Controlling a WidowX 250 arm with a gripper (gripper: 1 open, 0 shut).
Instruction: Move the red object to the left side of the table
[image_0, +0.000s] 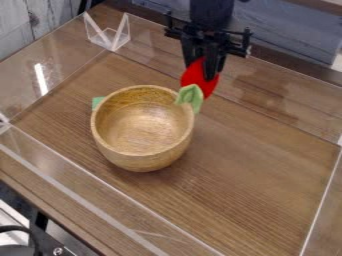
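Our brown wood-grain table (254, 185) spreads beneath the gripper (203, 62), low clear walls edging it, with grey floor past its near corner. Below the gripper, toward the image's left, we have the wooden bowl (142, 128). Beyond it lies a small green piece (98, 103). The red strawberry (199, 80) hangs pinched between our gripper's fingertips, green leaves downward, near the bowl's rim.

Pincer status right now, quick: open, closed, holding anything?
Pincer: closed on the red toy strawberry, holding it up beside the far rim of the wooden bowl in this view.
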